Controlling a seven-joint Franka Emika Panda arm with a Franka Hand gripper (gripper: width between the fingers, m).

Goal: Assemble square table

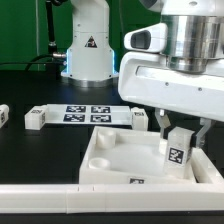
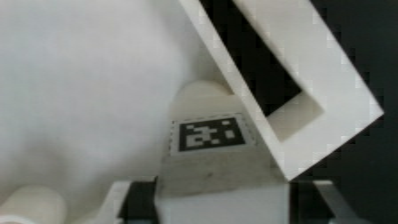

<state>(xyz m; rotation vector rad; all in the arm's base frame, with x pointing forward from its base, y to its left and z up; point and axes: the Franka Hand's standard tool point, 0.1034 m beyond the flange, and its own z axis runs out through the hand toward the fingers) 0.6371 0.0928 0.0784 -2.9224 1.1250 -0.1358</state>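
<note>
At the exterior view's right, the robot's white two-finger gripper (image 1: 181, 143) hangs straight down over the near right corner of the white plastic square tabletop (image 1: 118, 160), a tray-like piece with a raised rim that lies flat on the black table (image 1: 30, 150). Its dark finger pads (image 1: 160, 125) are clenched on either side of a short white block leg (image 1: 177, 155), whose black-white tag faces the camera and looks slightly tilted. The leg's lower end sits at that corner of the tabletop, but whether it is seated in the socket cannot be told. Seen from the wrist view, the same leg (image 2: 214, 135) stands between the gripper's (image 2: 222, 203) two fingers with its tag in view, and the tabletop's rim (image 2: 302, 95) runs just beside it. Beyond the tabletop lies the marker board (image 1: 88, 113) with four tags. One loose white leg (image 1: 138, 117) rests just beside the board on the exterior view's right, another (image 1: 35, 119) on its left, and a third (image 1: 3, 115) at the picture's left edge. A long white border bar (image 1: 60, 195) runs along the tabletop's near side, touching or nearly touching it.
</note>
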